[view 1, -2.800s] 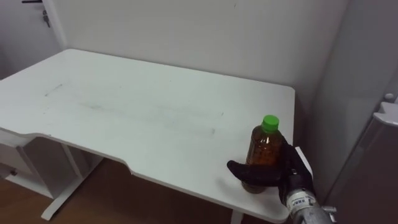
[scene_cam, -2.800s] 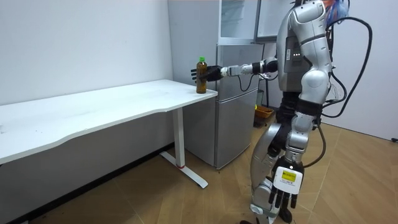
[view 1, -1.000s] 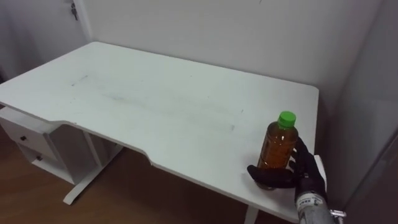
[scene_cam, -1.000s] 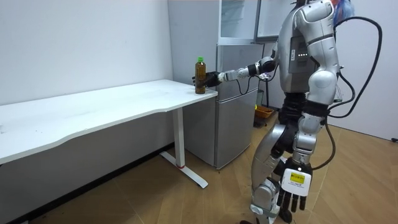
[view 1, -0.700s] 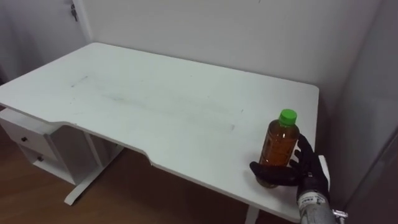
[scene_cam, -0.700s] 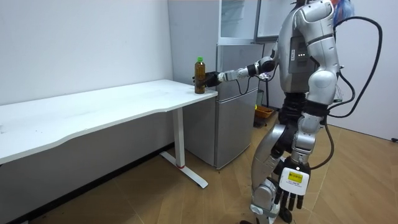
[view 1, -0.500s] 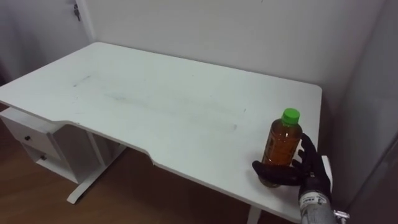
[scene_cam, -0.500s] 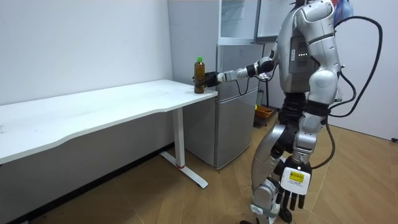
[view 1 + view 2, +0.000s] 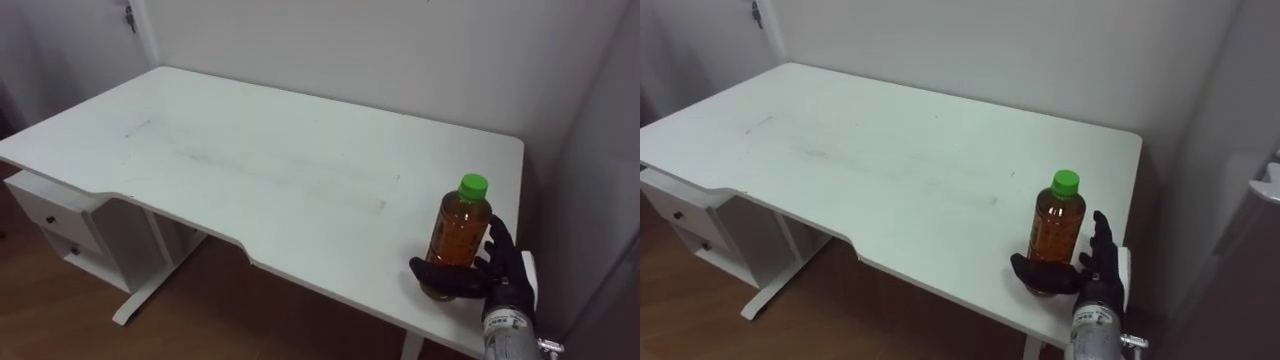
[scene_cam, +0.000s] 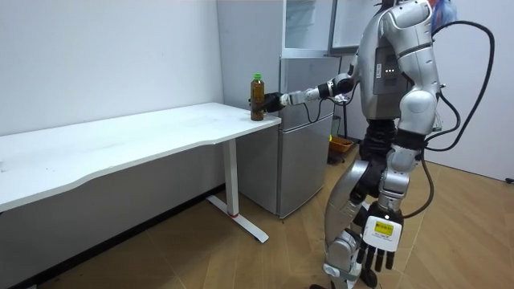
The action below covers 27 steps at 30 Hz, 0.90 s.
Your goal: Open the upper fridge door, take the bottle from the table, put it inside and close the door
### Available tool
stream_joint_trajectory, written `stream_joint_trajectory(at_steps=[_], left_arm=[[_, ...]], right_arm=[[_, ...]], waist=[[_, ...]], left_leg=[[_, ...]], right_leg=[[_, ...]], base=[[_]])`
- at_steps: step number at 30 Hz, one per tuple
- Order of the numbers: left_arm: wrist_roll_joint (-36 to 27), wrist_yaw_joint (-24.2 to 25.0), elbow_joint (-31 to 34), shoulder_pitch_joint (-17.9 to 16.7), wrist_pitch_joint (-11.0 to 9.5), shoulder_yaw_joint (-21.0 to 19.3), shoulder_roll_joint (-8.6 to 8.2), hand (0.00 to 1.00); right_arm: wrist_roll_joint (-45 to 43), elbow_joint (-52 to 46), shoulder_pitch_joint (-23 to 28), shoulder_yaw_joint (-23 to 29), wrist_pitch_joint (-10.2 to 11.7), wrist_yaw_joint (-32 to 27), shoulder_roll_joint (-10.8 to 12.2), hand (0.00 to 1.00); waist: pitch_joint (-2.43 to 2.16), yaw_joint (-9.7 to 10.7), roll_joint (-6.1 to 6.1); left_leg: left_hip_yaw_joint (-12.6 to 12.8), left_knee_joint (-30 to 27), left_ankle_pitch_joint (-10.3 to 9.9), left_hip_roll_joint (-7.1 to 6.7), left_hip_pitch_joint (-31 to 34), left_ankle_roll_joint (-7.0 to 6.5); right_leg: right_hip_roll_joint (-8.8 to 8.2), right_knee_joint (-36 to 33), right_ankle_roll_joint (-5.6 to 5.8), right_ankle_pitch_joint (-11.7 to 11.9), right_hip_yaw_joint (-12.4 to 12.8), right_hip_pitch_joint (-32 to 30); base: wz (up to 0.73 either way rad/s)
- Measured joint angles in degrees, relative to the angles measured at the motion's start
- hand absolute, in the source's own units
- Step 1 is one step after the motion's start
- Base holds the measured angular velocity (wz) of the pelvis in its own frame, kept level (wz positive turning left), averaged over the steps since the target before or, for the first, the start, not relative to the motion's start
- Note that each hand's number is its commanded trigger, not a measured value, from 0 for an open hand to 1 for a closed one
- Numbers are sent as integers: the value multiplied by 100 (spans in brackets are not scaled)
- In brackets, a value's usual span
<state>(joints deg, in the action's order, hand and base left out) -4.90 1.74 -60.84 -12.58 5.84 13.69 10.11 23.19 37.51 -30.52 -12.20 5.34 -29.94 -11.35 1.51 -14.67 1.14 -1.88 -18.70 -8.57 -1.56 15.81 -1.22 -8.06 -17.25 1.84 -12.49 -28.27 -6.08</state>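
The whole head view has slid sideways over the last few seconds, so the camera has moved, not the white desk (image 9: 250,170). In the room view the robot has shifted its stance at the desk's end, leaning a little away from that end.

The bottle (image 9: 458,235), amber with a green cap, has not left the desk. It stands upright by the desk's front right corner, just as it did a second ago. What has changed is the hand's place. The right hand (image 9: 497,272) now sits lower, open around the bottle's lower part, its thumb straight across the side that faces the desk's front edge. Its fingers rise behind the bottle, on the side toward the desk's right edge. The foot of the bottle looks to be still touching the desktop, though the thumb hides most of it.

The left hand (image 10: 376,250) hangs below desk height, well clear of the desk, fingers loose and straight.

For the task, this reads as the grasp not yet closed and the lift not yet begun. The fridge (image 10: 301,160) stands just past the desk's end, and its upper part appears open. So the carry should be short once the bottle comes off the desk.
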Motion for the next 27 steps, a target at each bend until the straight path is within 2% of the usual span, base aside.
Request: stream_joint_trajectory(at_steps=[4,13,27], left_arm=[[-1,-8,-21,0,1,-8,0,0],[-4,-27,-47,-1,-1,0,1,0],[-2,-166,-47,-42,18,9,1,0]], right_arm=[[-6,-17,-113,-6,-22,-5,3,0],[-93,-297,-322,-38,-33,-130,25,0],[-83,-487,-324,-181,-38,-164,25,0]], waist=[[-2,-10,3],[-4,-28,0],[-28,-51,-10]], left_leg=[[13,-17,2,-20,13,-3],[13,-5,6,-19,31,2],[11,-15,7,-17,30,2]], right_leg=[[-74,-156,1,-75,-1,-80],[-65,-144,-2,-78,-8,-98],[-72,-176,-3,-77,-18,-98]], base=[[0],[0],[0]])
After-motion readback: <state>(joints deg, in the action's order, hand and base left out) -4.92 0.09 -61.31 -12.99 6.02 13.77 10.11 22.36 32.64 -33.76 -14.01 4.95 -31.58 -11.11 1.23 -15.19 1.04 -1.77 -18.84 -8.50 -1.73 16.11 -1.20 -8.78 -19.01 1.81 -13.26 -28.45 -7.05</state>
